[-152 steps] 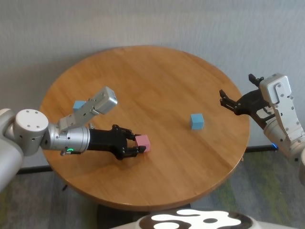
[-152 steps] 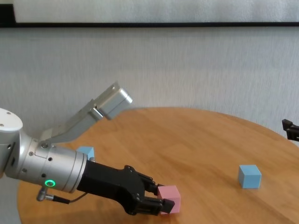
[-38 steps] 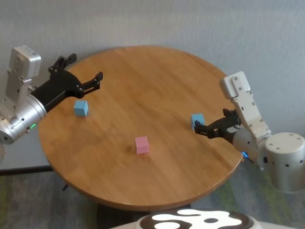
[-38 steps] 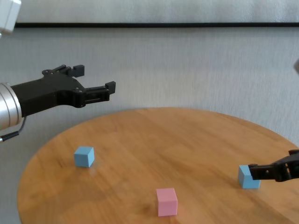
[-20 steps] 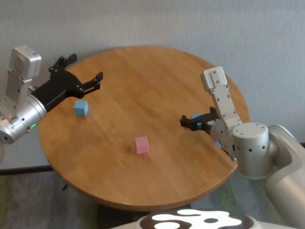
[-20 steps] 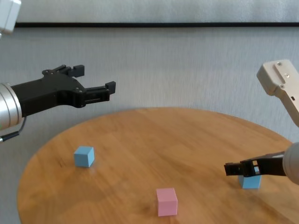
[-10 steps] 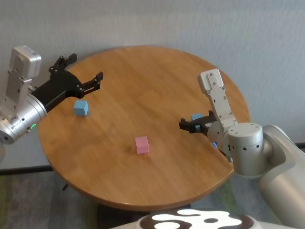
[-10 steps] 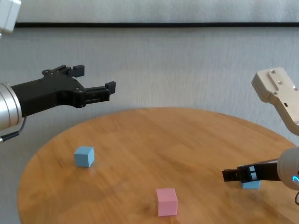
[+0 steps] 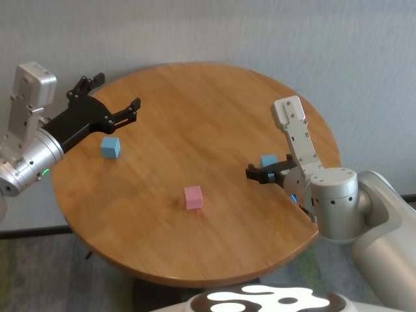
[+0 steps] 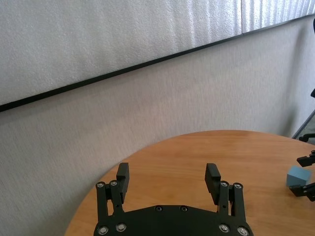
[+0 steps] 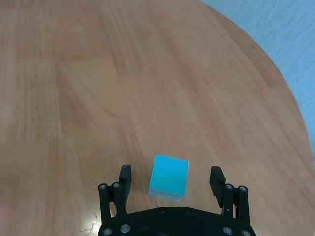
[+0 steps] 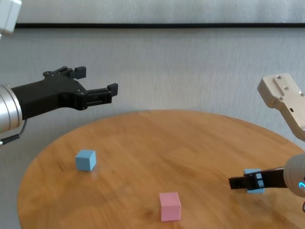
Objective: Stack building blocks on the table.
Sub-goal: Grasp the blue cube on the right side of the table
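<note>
Head view: R gripper [image 9: 263,173] has swung in from the table [image 9: 214,104] edge over the last couple sec and now sits low at the right-side blue block [image 9: 268,160]. Wrist cam shows fingers spread wide either side of that block [image 11: 169,176], not touching yet. So grasp is set up, not done. Pink block [image 9: 193,196] sits alone near centre-front, other blue block [image 9: 110,147] far left, all three well apart; nothing stacked. L gripper [image 9: 110,110] has risen away from the pink block, now open, parked high over the left rim.
</note>
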